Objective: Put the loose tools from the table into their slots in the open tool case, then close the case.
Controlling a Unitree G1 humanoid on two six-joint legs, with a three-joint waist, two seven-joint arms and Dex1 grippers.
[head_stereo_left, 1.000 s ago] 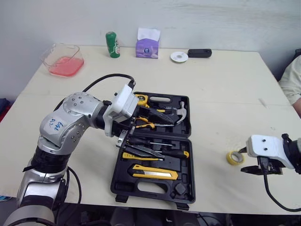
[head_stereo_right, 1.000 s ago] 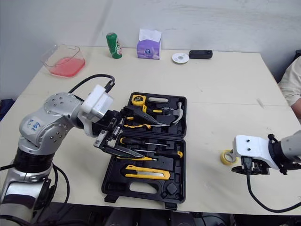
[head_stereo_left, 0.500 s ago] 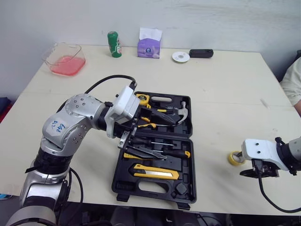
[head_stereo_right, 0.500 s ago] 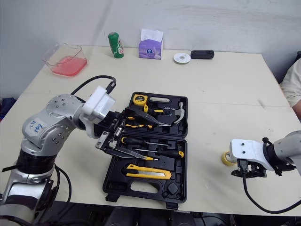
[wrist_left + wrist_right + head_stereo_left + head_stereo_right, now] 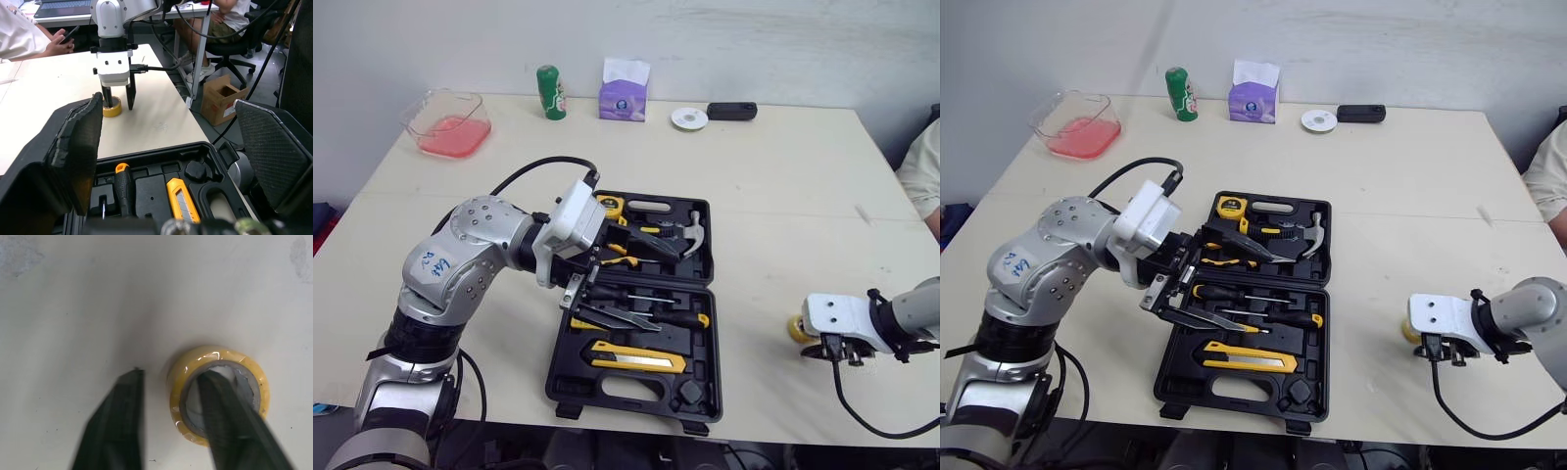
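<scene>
Bright, even room light falls on the pale table (image 5: 783,186); a thin dark shadow sits under the tool case (image 5: 570,384). Right of the case, the yellow tape roll (image 5: 220,354) carries small glossy glints and a soft shadow

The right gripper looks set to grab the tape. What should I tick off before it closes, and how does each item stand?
1. The right gripper is open: ok.
2. It straddles the wall of the tape, with one finger in the hole and one outside: ok.
3. The tape lies flat on the table, apart from the case: ok.
4. The case is open with its lid lying flat: ok.
5. A free slot fits the tape: cannot tell.
6. The left gripper is clear of the case: not ok. It hangs open over the case's left side and may be in the way of the drop.
</scene>
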